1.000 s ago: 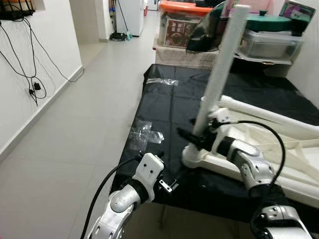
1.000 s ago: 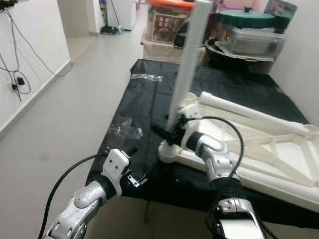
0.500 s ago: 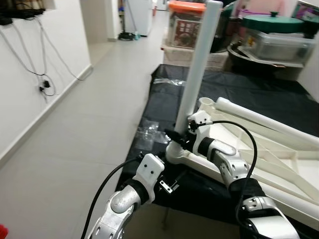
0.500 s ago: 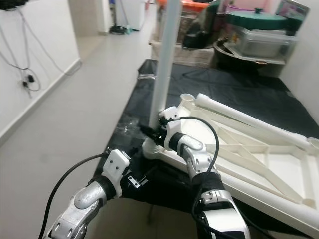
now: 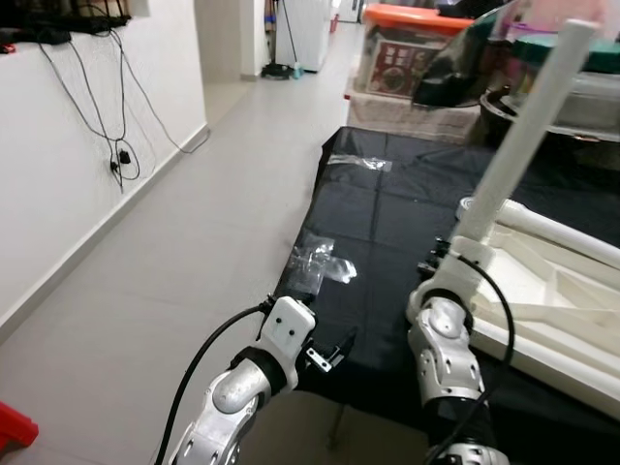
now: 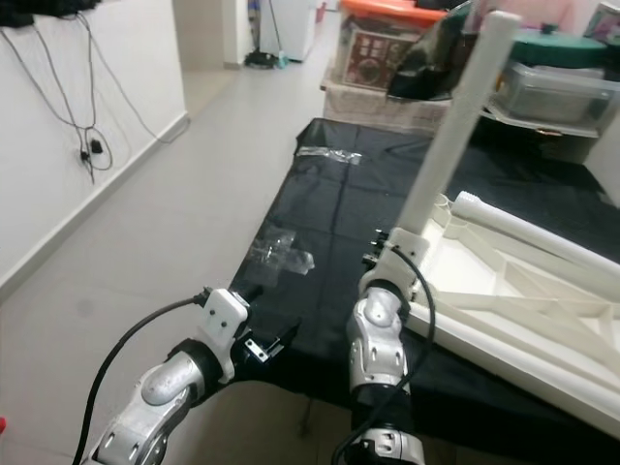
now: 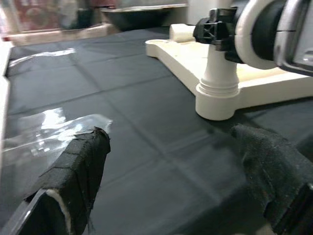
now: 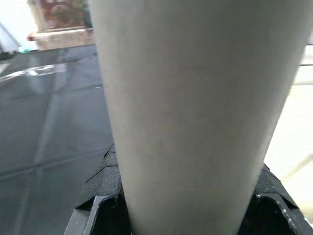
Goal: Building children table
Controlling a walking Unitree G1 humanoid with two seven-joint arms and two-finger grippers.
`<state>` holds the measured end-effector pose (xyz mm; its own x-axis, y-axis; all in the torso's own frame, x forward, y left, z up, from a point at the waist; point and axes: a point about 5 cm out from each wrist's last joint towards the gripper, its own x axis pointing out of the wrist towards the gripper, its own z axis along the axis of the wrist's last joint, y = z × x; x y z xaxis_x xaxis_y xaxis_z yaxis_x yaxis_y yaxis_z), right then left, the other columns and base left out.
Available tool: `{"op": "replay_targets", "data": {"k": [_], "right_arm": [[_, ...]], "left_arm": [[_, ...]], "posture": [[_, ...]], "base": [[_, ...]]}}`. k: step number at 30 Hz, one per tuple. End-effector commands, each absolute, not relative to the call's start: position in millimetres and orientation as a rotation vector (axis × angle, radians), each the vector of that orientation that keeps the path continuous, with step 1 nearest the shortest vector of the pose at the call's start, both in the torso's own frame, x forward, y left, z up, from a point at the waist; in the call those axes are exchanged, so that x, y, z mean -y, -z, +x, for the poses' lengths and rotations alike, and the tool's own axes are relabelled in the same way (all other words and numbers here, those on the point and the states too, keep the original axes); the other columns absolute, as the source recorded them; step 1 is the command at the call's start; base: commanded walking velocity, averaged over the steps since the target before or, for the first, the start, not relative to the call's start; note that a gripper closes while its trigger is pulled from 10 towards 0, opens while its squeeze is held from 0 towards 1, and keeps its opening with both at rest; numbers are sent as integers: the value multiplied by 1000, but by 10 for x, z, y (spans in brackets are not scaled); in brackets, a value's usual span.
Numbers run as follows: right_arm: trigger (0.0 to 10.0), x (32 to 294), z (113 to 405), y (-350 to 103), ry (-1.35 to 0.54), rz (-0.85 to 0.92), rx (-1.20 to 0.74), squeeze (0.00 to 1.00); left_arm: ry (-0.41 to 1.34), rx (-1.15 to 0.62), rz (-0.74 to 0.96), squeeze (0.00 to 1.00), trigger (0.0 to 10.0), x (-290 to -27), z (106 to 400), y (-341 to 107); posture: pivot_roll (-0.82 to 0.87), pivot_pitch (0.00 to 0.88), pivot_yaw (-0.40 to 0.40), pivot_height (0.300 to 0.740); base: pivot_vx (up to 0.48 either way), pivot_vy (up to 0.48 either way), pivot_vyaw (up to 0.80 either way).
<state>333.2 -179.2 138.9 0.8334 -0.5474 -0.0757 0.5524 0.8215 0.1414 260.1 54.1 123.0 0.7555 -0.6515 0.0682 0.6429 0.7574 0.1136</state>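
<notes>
Covering what seems a table [image 5: 387, 252]: black sheet [image 5: 407, 194]

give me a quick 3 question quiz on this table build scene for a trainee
1. True or false: the right claw grips the white table leg near its base.
2. What lies on the black sheet between the left claw and the far boxes? A) clear tape B) a hammer C) a red cup
3. Fill in: the leg stands in a corner socket of the white ______, which lies upside down.

Key
1. True; its pads close on the leg in the right wrist view.
2. A, the clear tape.
3. Tabletop.
</notes>
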Motion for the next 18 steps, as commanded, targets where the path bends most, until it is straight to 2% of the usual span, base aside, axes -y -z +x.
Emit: {"op": "replay_targets", "data": {"k": [1,4,5,7,8,11,12,13,14,15,17,18], "right_arm": [[0,1761,3308,-1402,611,198,-11,0],[0,1693,3331,-1389,591,206,-18,0],[10000,1613,3368,-1392,517,212,-1,0],[10000,1613,3368,-1392,517,212,-1,0],[10000,1565,3384,-1425,435,193,34,1000],[10000,1565,3384,-1425,435,193,34,1000],[10000,1605,3409,-1476,358,156,83,184],[10000,1605,3409,-1476,358,156,83,184],[10000,1698,3473,-1538,223,144,117,0],[10000,1698,3473,-1538,223,144,117,0],[10000,1841,3563,-1625,-2,120,112,0],[10000,1841,3563,-1625,-2,120,112,0]], "left_arm": [[715,89,79,0,10000,-518,2597,-1201],[714,89,79,0,10000,-517,2597,-1202],[714,90,78,0,10000,-516,2597,-1203],[714,90,78,0,10000,-516,2597,-1203],[713,89,77,0,10000,-517,2597,-1202],[713,89,77,0,10000,-517,2597,-1202],[713,89,76,0,10000,-517,2596,-1202],[713,89,76,0,10000,-517,2596,-1202],[714,88,76,0,10000,-516,2596,-1202],[714,88,76,0,10000,-516,2596,-1202],[715,89,76,0,10000,-513,2599,-1204],[715,89,76,0,10000,-513,2599,-1204]], "posture": [[158,0,-100,740],[158,0,-102,740],[158,0,-102,740],[158,0,-102,740],[155,0,-101,740],[155,0,-101,740],[155,0,-101,740],[155,0,-101,740],[155,0,-101,740],[155,0,-101,740],[153,0,-98,740],[153,0,-98,740]], "base": [[0,0,0],[0,0,0],[0,0,0],[0,0,0],[0,0,0],[0,0,0],[0,0,0],[0,0,0],[0,0,0],[0,0,0],[0,0,0],[0,0,0]]}}
